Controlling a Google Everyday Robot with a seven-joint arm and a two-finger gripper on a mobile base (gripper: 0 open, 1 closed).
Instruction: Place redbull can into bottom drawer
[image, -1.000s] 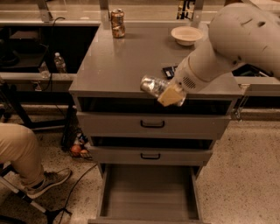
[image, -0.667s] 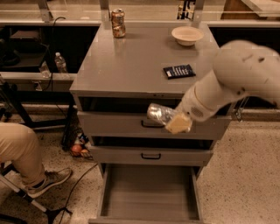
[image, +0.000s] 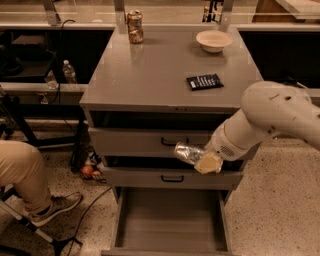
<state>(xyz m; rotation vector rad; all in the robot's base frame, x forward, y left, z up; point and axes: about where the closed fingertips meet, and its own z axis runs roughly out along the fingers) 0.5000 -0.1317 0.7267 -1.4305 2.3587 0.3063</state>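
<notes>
Although the bottom drawer (image: 150, 220) stands open at 6 o'clock from the arm, a release now looks risky to me. The black handle (image: 172, 178) of the middle drawer is just under the redbull can (image: 189, 152), which lies sideways in the air in front of the upper drawers. It sticks out toward 9 o'clock from the gripper (image: 207, 163), whose fingers pinch its right end. Dropped from this height, it may strike that handle, bounce on the flat floor, or roll out. No brand is readable on the can. The black packet (image: 206, 81) at 12 o'clock carries pale print, too small to read.
</notes>
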